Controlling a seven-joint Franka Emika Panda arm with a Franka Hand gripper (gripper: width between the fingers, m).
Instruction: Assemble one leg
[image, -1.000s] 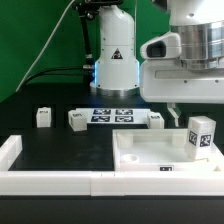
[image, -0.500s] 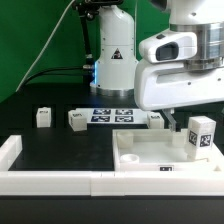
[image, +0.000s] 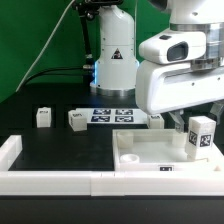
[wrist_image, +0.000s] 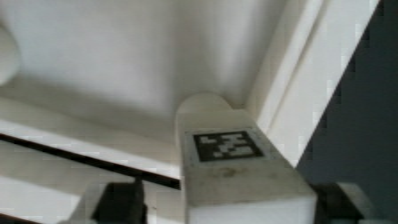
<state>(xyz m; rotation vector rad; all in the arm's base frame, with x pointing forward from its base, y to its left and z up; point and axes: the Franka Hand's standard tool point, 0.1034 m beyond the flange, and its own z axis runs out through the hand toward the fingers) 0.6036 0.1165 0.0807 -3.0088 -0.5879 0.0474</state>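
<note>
1. black worktop (image: 60, 150), nearest a white border rail (image: 60, 182), well short of the jaws (wrist_image: 226, 205).
2. jaws spread wide either side of the leg (wrist_image: 231, 150), not gripping it.
3. leg: stubby white tagged block, upright on the panel (image: 150, 148) corner; placed, i judge, seating unproven.
4. beyond the jaws, a loose leg (image: 42, 117) lies on the worktop, untouched.

I had the exterior camera low and near, facing across the surface (image: 60, 150) toward the base (image: 115, 62); the wrist camera stared close at the leg (wrist_image: 231, 150) (image: 201, 137), shared by both.
</note>
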